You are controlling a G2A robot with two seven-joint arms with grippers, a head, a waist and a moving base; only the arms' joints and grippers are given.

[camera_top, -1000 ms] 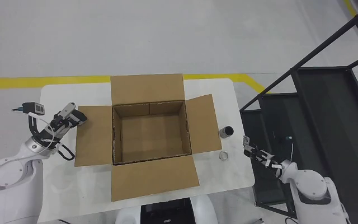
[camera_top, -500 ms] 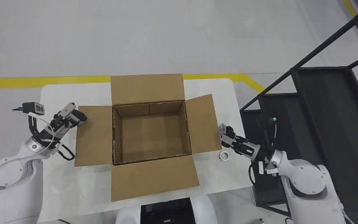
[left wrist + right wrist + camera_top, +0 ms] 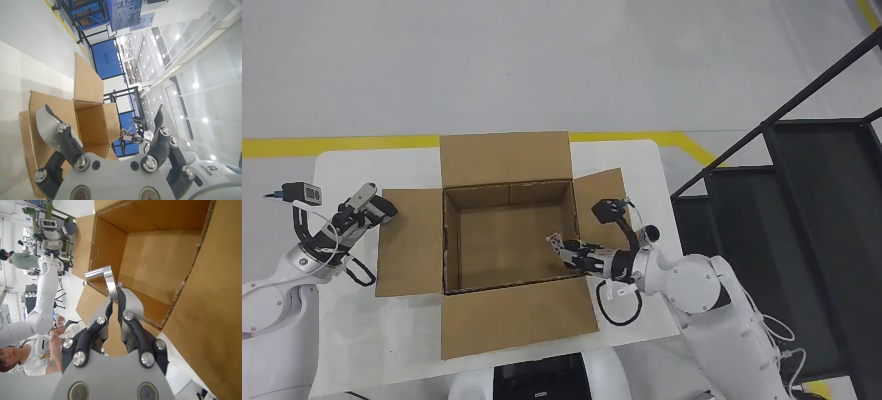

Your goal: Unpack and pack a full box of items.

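The box gapes upward, flaps spread outward over the table; its walls are the only barrier. The right tool, clamping a metal part, fills the near right corner; elsewhere its floor looks bare.

The white left arm is holding its left hand at the worktop's left edge, fingers spread wide. The right arm is bending inward from the right edge, its right hand pinching a small silver L-shaped metal bracket.
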